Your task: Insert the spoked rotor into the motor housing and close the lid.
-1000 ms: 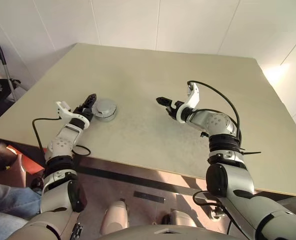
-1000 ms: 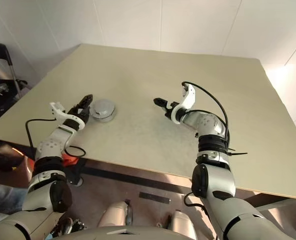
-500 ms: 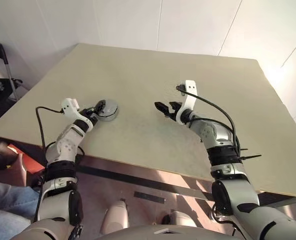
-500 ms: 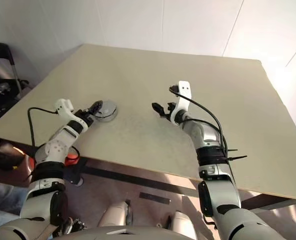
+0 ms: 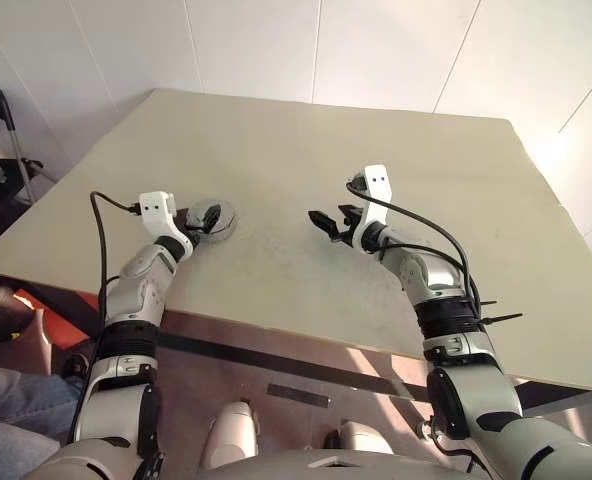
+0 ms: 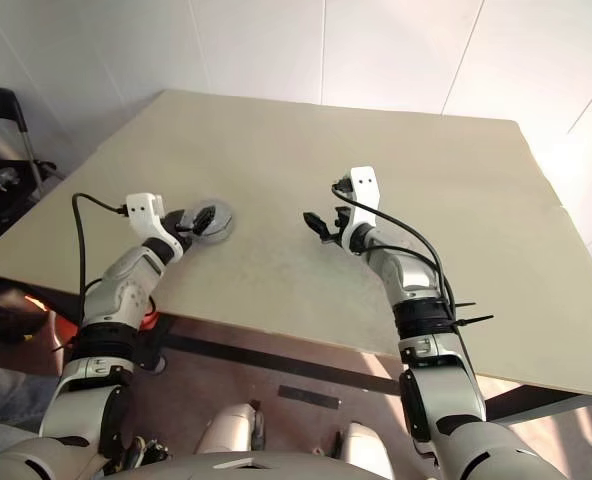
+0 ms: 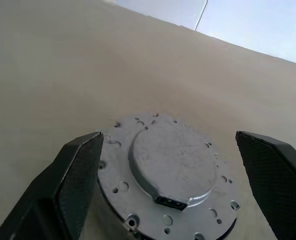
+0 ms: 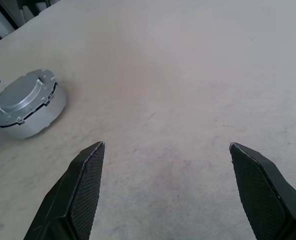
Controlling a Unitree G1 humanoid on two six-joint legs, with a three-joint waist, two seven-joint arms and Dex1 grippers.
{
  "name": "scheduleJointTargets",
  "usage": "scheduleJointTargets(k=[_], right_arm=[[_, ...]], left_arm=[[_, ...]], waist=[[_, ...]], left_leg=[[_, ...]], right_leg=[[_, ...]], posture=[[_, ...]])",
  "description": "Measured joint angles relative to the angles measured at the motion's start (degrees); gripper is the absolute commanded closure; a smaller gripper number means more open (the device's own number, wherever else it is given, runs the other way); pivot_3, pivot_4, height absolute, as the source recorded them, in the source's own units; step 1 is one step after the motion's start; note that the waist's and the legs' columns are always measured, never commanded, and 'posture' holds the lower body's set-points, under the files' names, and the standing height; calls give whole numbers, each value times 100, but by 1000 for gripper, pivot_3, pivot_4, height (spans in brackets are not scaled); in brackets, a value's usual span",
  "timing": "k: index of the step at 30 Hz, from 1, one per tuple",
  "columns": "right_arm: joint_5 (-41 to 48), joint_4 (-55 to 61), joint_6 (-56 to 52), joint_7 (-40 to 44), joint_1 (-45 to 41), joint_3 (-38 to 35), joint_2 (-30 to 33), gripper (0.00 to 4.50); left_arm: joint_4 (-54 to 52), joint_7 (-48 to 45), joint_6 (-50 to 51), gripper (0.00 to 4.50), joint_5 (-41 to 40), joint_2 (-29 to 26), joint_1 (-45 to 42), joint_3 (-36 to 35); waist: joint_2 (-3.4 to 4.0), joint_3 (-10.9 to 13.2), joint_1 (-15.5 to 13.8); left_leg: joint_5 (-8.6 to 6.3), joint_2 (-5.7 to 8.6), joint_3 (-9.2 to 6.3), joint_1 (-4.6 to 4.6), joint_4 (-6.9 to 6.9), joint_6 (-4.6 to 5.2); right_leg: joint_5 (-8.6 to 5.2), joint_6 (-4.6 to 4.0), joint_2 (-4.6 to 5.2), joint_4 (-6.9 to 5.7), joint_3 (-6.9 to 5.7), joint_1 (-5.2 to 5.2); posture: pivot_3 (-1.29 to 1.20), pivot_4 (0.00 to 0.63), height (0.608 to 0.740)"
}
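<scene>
bright, even light; glare on the wall at two o'clock, soft shadows, wide-angle bending at the edges.

The lid (image 7: 173, 180) looks like dull grey cast metal, faintly scuffed and dotted with small drilled holes, and it sits on the motor housing (image 8: 35, 120), whose side wall is a smoother satin silver. The counter (image 5: 306, 170) is a matt beige board, lightly mottled. The left pincer's fingers (image 7: 80, 175) are black, finely textured pads, rubbery-looking.
</scene>
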State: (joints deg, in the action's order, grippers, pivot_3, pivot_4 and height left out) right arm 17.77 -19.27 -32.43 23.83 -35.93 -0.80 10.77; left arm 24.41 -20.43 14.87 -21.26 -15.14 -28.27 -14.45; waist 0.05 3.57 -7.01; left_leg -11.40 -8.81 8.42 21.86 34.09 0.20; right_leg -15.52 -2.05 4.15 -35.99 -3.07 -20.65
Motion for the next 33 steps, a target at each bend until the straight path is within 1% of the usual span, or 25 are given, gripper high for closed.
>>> scheduleJointTargets(k=[7, 10, 13, 19, 27, 33], right_arm=[[-134, -2, 28, 259, 28, 78, 129, 0], [-366, 0, 295, 486, 143, 294, 330, 0], [-567, 41, 634, 909, 354, 552, 632, 0], [-624, 201, 961, 1544, 463, 600, 1009, 0], [-654, 156, 1147, 1656, 463, 583, 1152, 0], [-771, 5, 1226, 1546, 463, 583, 1149, 0]], left_arm=[[-31, 30, -218, 29, 278, -71, 3, 73], [-89, -12, -287, 29, 393, -98, 9, 168], [-264, -204, -294, 29, 408, -153, 55, 286], [-736, -826, -39, 29, 307, -209, 172, 604], [-1153, -1598, 462, 29, 41, -244, 176, 893], [-1168, -1788, 556, 29, 52, -247, 184, 1043]], waist=[[0, 0, -7], [0, 0, -9], [0, 0, -11], [0, 0, -7], [-1, 1, -6], [-1, 1, -1]], left_leg=[[3, 0, 0, 1, 2, 7], [4, 0, 0, 1, 3, 8], [3, 0, 0, 3, 4, 10], [6, -2, 2, -1, 8, 18], [23, -1, 8, -14, 13, 33], [34, -2, 9, -15, 13, 34]], right_leg=[[3, -5, 0, -1, 0, 0], [3, -5, 0, -1, 0, 0], [3, -5, 0, -1, 0, 0], [2, -9, 0, -14, 0, -2], [-18, -45, 3, -60, 7, -12], [-19, -49, 3, -65, 7, -12]], posture=[[0, 0, 740], [0, 0, 740], [0, 0, 740], [0, 0, 740], [0, 0, 740], [0, 0, 740]])
